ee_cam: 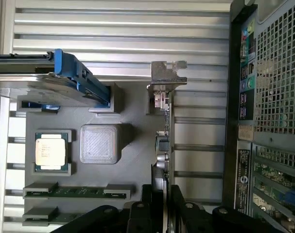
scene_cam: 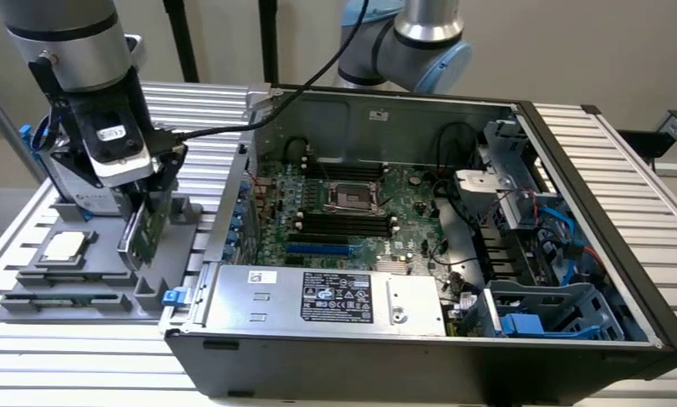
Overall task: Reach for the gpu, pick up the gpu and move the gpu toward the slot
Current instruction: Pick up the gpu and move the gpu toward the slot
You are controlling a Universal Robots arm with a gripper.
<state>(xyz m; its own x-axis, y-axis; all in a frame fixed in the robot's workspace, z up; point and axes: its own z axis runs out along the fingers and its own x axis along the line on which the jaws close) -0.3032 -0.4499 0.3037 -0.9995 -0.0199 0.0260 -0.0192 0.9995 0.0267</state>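
Between the tool's (ee_cam: pixel 161 193) jaws the gpu (ee_cam: pixel 165 141) is clamped part-way along its upper long edge, with the jaws closed against both faces. It is held on edge directly below the tool, at the grey holder (ee_cam: pixel 137 111); whether it is seated there cannot be told. A thin green board is seen edge-on, studded with small components, with a silver bracket (ee_cam: pixel 167 75) at one end. With so little gripped, the card could probably be twisted or let slip if pulled askew, and the bracket snagged on the holder. Farther off, the case wall (ee_cam: pixel 264 73) could be struck short of the slot (scene_cam: pixel 315 250).
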